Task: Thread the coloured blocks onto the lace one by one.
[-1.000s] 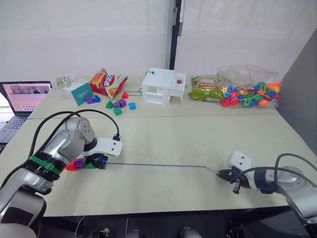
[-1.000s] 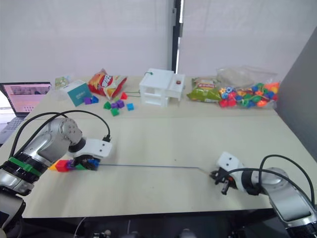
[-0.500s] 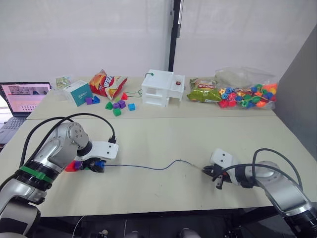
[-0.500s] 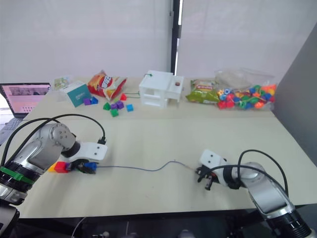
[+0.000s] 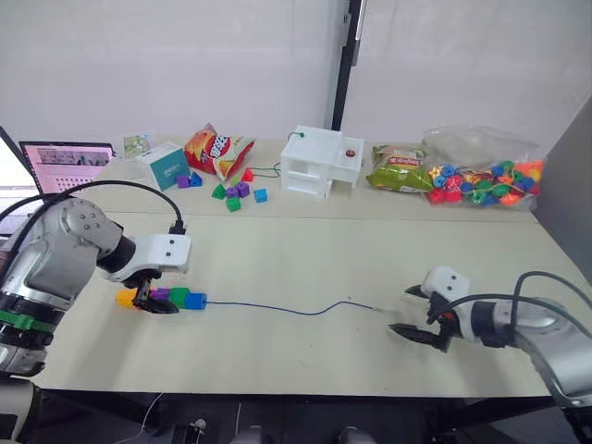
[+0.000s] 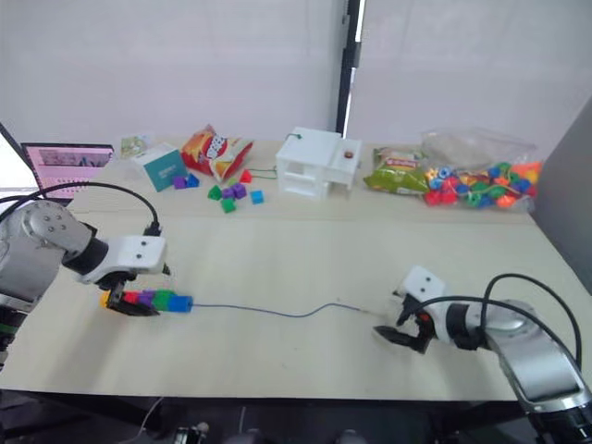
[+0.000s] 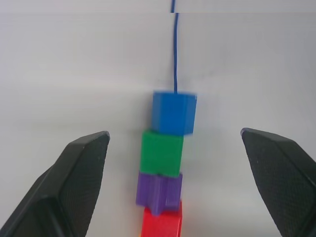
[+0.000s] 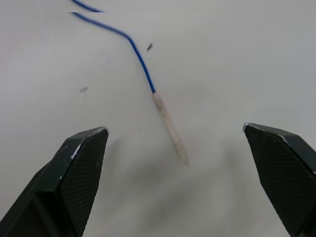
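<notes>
Left wrist view shows the coloured blocks [image 7: 168,163] strung in a row on the lace [image 5: 277,309], lying on the desk [image 5: 305,250]. Both the left hand [image 7: 175,187] and the right hand [image 8: 177,187] have let go, fingers apart, and the formerly taut lace has gone slack; all 5 blocks seem threaded.

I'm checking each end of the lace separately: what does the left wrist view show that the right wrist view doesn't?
Left wrist view: the coloured blocks in a row on the table, blue block, green block, purple block and red block, lying between the open left claw and touching neither finger.

Right wrist view: the lace's pale stiff tip, lying loose on the table in front of the open right claw.

Both: the thin blue lace on the pale table, with nothing gripped.
</notes>
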Available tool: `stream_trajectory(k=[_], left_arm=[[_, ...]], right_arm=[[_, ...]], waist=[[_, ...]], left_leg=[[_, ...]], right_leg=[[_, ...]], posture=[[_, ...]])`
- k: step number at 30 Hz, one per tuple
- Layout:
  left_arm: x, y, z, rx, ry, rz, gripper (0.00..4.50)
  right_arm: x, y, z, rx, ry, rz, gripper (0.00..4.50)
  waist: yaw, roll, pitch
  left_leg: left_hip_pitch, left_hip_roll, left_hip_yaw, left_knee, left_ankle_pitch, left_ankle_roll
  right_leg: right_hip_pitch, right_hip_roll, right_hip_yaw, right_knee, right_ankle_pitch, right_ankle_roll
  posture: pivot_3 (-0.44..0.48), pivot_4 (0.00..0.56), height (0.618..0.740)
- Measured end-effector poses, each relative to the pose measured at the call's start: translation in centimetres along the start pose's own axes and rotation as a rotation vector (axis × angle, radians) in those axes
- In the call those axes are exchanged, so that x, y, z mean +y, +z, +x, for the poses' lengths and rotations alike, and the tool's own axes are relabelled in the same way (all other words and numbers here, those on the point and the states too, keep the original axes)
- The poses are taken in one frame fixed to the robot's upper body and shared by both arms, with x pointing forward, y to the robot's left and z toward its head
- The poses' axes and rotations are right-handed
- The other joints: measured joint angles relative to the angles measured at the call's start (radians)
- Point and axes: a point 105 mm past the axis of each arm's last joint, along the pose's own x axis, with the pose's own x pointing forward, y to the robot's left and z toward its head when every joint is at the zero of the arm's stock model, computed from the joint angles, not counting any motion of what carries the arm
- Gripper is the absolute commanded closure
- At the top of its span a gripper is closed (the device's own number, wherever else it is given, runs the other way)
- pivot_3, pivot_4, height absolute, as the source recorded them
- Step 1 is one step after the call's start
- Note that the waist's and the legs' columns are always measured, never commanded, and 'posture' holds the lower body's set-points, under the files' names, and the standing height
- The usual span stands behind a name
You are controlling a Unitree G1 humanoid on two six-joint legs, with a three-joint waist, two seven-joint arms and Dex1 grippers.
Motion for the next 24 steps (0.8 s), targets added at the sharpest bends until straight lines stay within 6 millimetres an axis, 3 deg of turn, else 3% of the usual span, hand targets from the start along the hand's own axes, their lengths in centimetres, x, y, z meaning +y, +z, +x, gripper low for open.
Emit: stream_trajectory(k=[2, 4, 8, 13, 16, 20, 24], left_arm=[[-0.2, 0.7, -0.9, -0.157, 0.074, -0.082, 0.0], [-1.0, 0.0, -1.0, -0.285, 0.135, -0.192, 0.0], [-3.3, -3.8, -0.9, -0.376, 0.289, -0.4, 0.0], [-6.2, -6.8, -1.9, -0.491, 0.39, -0.58, 0.0], [-8.0, -8.6, -1.7, -0.509, 0.416, -0.671, 0.0], [-10.6, -12.6, -1.5, -0.46, 0.496, -0.794, 0.0], [-11.3, -14.4, -1.4, -0.432, 0.539, -0.822, 0.0]], right_arm=[[0.2, 0.9, -0.6, -0.074, -0.024, 0.038, 0.04], [0.5, 0.9, -1.0, -0.132, -0.055, 0.102, 0.04], [1.1, -1.0, -2.3, -0.145, -0.135, 0.21, 0.04], [1.3, -2.8, -3.4, -0.2, -0.237, 0.284, 0.04], [1.3, -4.4, -4.2, -0.2, -0.279, 0.315, 0.04], [0.9, -7.8, -5.9, -0.155, -0.362, 0.343, 0.04], [0.5, -10.2, -7.1, -0.135, -0.4, 0.37, 0.04]], waist=[[-0.001, 0.0, 0.0], [-0.004, 0.001, 0.0], [-0.008, 0.001, 0.0], [0.001, 0.002, 0.001], [0.01, 0.002, 0.001], [0.011, 0.002, 0.001], [0.011, 0.002, 0.001]], left_leg=[[0.001, 0.0, -0.001, -0.001, 0.0, 0.0], [0.003, 0.001, -0.001, -0.002, 0.0, 0.0], [0.003, 0.001, -0.002, -0.003, 0.0, 0.0], [0.009, 0.0, -0.003, -0.004, 0.0, -0.002], [0.01, 0.0, -0.002, -0.004, 0.0, -0.002], [0.014, -0.001, -0.001, -0.01, 0.0, -0.002], [0.015, -0.001, -0.001, -0.011, -0.002, -0.008]], right_leg=[[0.001, 0.0, 0.0, 0.0, 0.0, 0.0], [0.002, 0.0, 0.001, 0.0, 0.0, 0.0], [0.002, -0.002, 0.0, 0.0, 0.0, 0.0], [0.007, -0.014, 0.0, -0.002, 0.0, 0.0], [0.006, -0.016, -0.001, -0.003, 0.0, 0.0], [0.007, -0.019, 0.0, -0.007, 0.0, -0.001], [0.007, -0.021, 0.001, -0.008, -0.001, -0.002]], posture=[[0.0, 0.15, 0.74], [0.0, 0.15, 0.74], [0.0, 0.15, 0.74], [0.0, 0.15, 0.74], [0.0, 0.15, 0.74], [0.0, 0.15, 0.74], [0.0, 0.15, 0.74]])
